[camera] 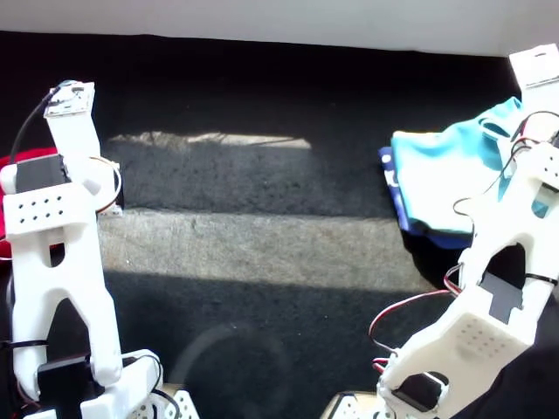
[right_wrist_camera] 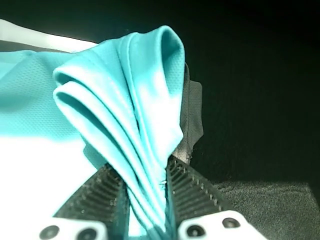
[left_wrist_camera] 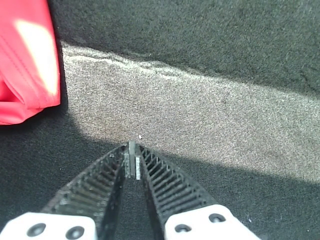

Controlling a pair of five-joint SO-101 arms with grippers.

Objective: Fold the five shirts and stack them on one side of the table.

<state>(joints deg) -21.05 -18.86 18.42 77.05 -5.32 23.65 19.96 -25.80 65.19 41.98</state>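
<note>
Teal shirt [right_wrist_camera: 125, 100] bunch is clamped between right gripper [right_wrist_camera: 145, 185] jaws; grip should be held firm, layers laid flat. Left gripper [left_wrist_camera: 131, 160] is clenched empty.

1. The table cover [camera: 262, 253] is dark, matt cloth with a rough, felt-like nap.
2. The teal shirt [right_wrist_camera: 135, 100] is a fine mesh knit, smooth and faintly shiny on its folds.
3. The red shirt [left_wrist_camera: 25, 65] is smooth cloth with a stitched seam.
4. The left arm [camera: 52, 209] and right arm [camera: 489, 336] have smooth white plastic shells.
5. The left gripper [left_wrist_camera: 132, 162] and right gripper [right_wrist_camera: 142, 170] have black plastic fingers, ribbed inside.
</note>
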